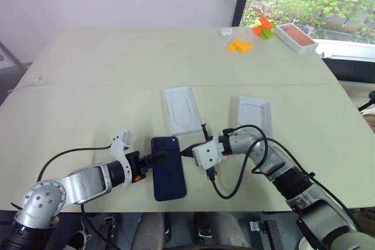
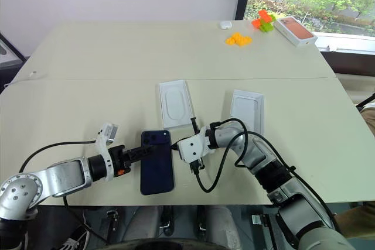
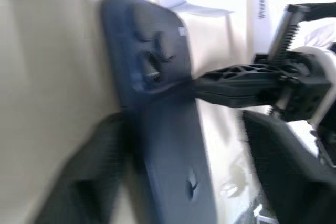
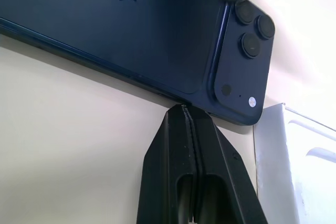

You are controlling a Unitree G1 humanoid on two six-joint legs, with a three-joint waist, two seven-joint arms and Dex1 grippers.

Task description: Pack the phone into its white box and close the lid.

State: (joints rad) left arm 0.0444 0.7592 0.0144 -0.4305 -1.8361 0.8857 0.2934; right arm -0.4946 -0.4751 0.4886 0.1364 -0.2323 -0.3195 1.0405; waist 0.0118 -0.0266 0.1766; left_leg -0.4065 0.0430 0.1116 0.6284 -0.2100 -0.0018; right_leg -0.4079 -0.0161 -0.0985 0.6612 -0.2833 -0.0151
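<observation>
The phone (image 2: 157, 162) lies back-up (camera bump at its far end) near the table's (image 2: 88, 74) front edge; the left claw (image 2: 153, 148) reaches over its back near the camera bump, fingers apart; the right claw (image 4: 191, 116), pressed together, touches the phone's right edge; a white tray (image 2: 246, 109) and a thin white insert (image 2: 174, 103) lie just beyond.

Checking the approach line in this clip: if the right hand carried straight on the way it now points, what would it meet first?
Probably the phone. The right hand, fingers shut together, points at the phone's long edge near the camera bump and looks to be at or almost against it; whether it already touches is unclear.
</observation>
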